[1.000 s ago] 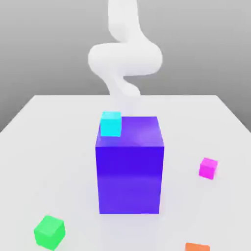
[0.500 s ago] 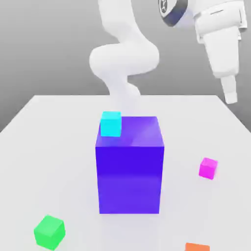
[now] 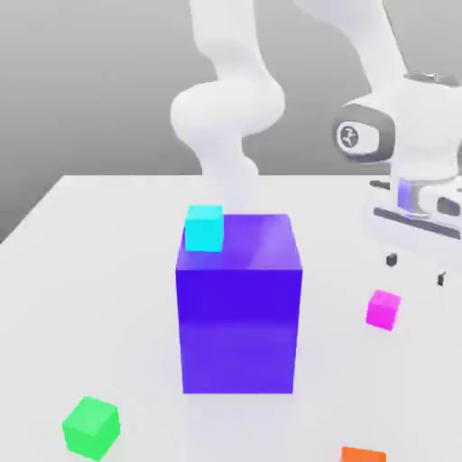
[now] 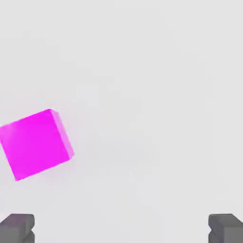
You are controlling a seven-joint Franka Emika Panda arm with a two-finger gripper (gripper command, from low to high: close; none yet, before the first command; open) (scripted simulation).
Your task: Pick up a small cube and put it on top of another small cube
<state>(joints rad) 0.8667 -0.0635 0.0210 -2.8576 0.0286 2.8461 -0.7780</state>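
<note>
One small cube (image 3: 383, 310) | plain magenta | sharp-edged | paler side face

Cyan cube (image 3: 205, 228) on top of big blue block (image 3: 238, 316). Magenta cube (image 3: 383, 309) on counter (image 3: 117, 298), toward exterior view's right of block. Open claw (image 3: 416, 270) above magenta cube, apart from it. Green cube (image 3: 91, 428) toward exterior view's left of block.
</note>
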